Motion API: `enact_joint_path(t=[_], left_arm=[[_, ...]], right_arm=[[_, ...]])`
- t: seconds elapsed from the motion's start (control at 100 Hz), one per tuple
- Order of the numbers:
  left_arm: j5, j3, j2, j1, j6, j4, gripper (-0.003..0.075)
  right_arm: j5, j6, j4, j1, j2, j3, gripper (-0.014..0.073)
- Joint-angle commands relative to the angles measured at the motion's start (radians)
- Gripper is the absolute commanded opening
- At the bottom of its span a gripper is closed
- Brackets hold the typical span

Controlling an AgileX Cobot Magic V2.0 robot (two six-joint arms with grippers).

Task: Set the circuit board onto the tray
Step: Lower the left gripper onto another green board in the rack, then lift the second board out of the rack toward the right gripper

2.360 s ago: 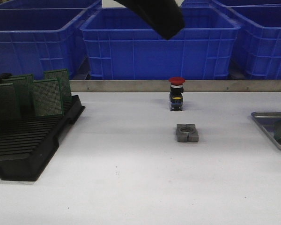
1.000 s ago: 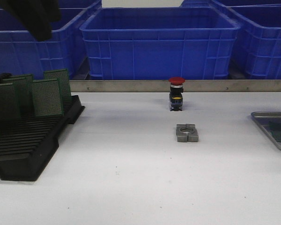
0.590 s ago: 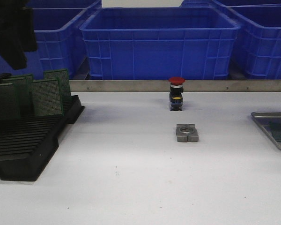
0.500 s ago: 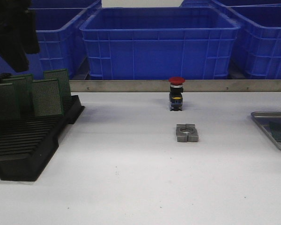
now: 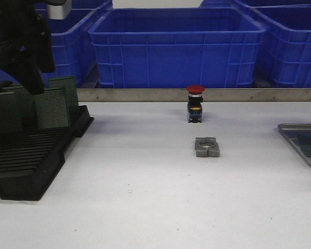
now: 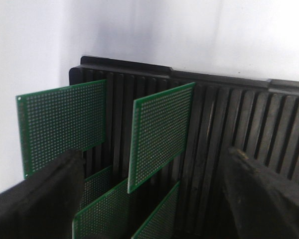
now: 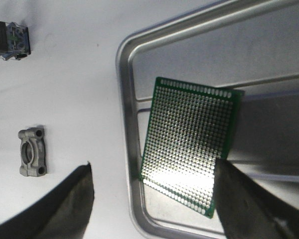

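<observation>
While the left gripper [image 5: 23, 57] hangs above the far end of the black slotted rack [image 5: 33, 161], its fingers [image 6: 35, 204] are spread wide apart and grip nothing. Seen from the left wrist, green circuit boards [image 6: 159, 134] stand upright in the rack's [image 6: 249, 129] slots directly beneath that gripper [image 6: 154, 199], between its two dark fingers, with one more board [image 6: 62, 127] standing just to the side of the first. From the front, the same boards [image 5: 52, 106] rise from the rack just below and beside the fingertips; whether a fingertip touches a board cannot be told.

The right gripper [image 7: 154, 209] also has its fingers [image 7: 249, 204] well apart and empty. Right below it a single circuit board [image 7: 192, 164] lies flat in the silver tray [image 7: 127, 124], close to the tray's corner and skewed relative to the rim. In the front view only a corner of the tray [image 5: 295, 136] shows at the right edge of the table [image 5: 145, 207].

Outside the tray, on the bare table and clear of the right gripper, sit a small grey metal clamp block [image 7: 32, 152] and, farther off, a red-capped push button [image 5: 195, 104]. Blue plastic bins [image 5: 176, 46] stand in a row behind the table.
</observation>
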Motion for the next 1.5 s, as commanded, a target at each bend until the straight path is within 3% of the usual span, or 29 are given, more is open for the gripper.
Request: enact_joint_path(t=[0.0, 0.69, 1.07, 1.21, 1.49], left_arm=[[-0.028, -0.029, -0.032, 0.001, 0.0, -0.023, 0.0536], [-0.028, -0.029, 0.014, 0.001, 0.0, -0.071, 0.0535], [-0.02, -0.029, 0.014, 0.001, 0.0, -0.071, 0.0456], [-0.019, -0.029, 0.014, 0.001, 0.0, -0.071, 0.0375], [-0.027, -0.029, 0.014, 0.001, 0.0, -0.071, 0.0066]], right_arm=[[0.033, -0.005, 0.032, -0.005, -0.054, -0.025, 0.0528], [0.033, -0.005, 0.032, -0.005, -0.054, -0.025, 0.0528], [0.035, -0.005, 0.033, -0.005, -0.054, -0.025, 0.0528], [0.035, -0.005, 0.033, -0.005, -0.054, -0.025, 0.0528], [0.035, -0.005, 0.033, -0.005, -0.054, -0.025, 0.0528]])
